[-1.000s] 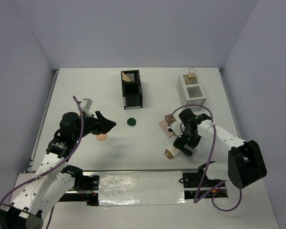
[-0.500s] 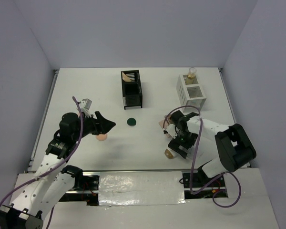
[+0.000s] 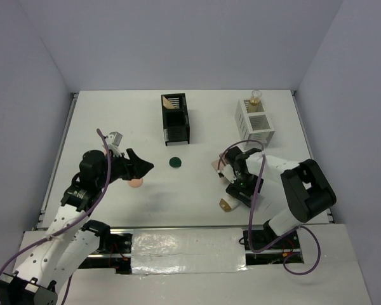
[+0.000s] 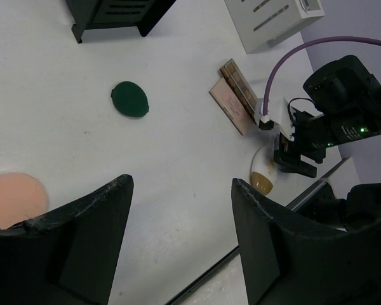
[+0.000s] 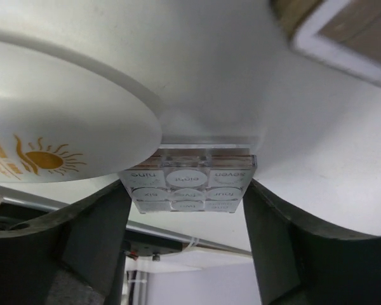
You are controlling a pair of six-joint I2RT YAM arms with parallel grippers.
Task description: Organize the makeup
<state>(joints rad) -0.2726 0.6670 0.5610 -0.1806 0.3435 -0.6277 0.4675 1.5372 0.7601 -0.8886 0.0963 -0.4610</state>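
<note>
Take the table (image 3: 101,127) from above as a dial, twelve at the far wall. The right gripper (image 5: 188,186) is low at five o'clock. Its fingers (image 5: 89,235) flank a small clear palette (image 5: 189,181) and meet it on both sides, but I cannot tell whether they truly clamp it. In the wrist view the oval compact (image 5: 57,127) crowds in at ten o'clock, its rim overlapping the palette's corner. The edge of the flat palettes (image 5: 343,28) sits at one o'clock. From above, the right arm hides the clear palette, with the oval compact just beside the gripper at seven and the flat palettes near it at eleven. A purple cable (image 3: 254,145) loops over that arm. The left gripper (image 3: 146,167) hangs at eight o'clock, its jaws wide apart with nothing between them. The puff (image 3: 135,183) lies on the table just beside it at seven. The green compact (image 3: 174,162) lies alone near the middle, between the two arms and well apart from both. The black box (image 3: 175,119) stands at twelve with a tan flat piece in its far slot. The white box (image 3: 254,121) stands at two, with the bottle (image 3: 256,97) upright in its far compartment.
</note>
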